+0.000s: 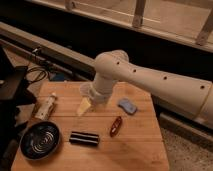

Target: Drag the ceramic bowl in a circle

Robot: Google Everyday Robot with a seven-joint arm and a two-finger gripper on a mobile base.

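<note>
The ceramic bowl (40, 140) is round, dark and glossy with ring reflections inside, and it sits on the wooden table (140, 150) at the front left corner. My white arm reaches in from the right and bends down over the middle back of the table. My gripper (90, 102) hangs at its end, pointing down at the tabletop, open and holding nothing. It is well above and to the right of the bowl, not touching it. The wrist largely hides the fingers.
A small black rectangular block (84, 138) lies just right of the bowl. A red object (115, 126) and a blue sponge (127, 105) lie right of centre. A pale bottle (45, 106) lies at the left, behind the bowl. A pale yellow finger shows on the gripper. Dark equipment (12, 92) stands past the table's left edge.
</note>
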